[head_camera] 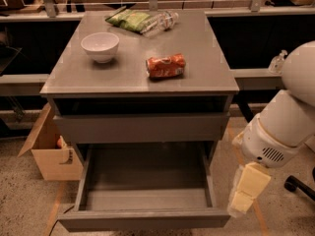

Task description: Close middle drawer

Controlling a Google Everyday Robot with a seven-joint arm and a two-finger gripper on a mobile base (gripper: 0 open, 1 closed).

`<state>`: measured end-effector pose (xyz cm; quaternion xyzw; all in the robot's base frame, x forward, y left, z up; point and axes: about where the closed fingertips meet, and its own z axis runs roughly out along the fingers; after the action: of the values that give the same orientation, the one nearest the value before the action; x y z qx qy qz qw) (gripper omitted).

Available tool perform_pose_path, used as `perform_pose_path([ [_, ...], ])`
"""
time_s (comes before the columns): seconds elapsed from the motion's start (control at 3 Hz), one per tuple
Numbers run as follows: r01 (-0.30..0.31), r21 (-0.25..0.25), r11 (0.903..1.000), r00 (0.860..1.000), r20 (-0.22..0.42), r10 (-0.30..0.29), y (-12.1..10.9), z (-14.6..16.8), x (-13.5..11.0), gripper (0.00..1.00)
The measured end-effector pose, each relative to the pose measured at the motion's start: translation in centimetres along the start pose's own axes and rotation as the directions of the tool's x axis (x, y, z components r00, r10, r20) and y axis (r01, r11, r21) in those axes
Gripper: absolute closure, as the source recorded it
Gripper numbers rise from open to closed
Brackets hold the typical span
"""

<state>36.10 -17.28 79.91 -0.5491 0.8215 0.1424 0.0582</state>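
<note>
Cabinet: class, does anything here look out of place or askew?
The middle drawer stands pulled far out of the cabinet. On the cabinet top an orange can lies on its side. The gripper hangs to the drawer's right, apart from it.
</note>
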Motion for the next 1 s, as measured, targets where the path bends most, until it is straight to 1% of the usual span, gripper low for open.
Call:
perform_pose_path([
  [0.33, -0.017, -0.105, 0.9944, 1.000, -0.017, 0.016, 1.7, 5.7, -0.2, 0.00],
  [0.67, -0.048, -0.183, 0.9820, 0.998, -0.050, 0.039, 3.6, 10.8, 0.2, 0.00],
  [1.0, -0.107, -0.263, 0.9588, 0.991, -0.103, 0.082, 5.7, 16.7, 1.3, 0.00],
])
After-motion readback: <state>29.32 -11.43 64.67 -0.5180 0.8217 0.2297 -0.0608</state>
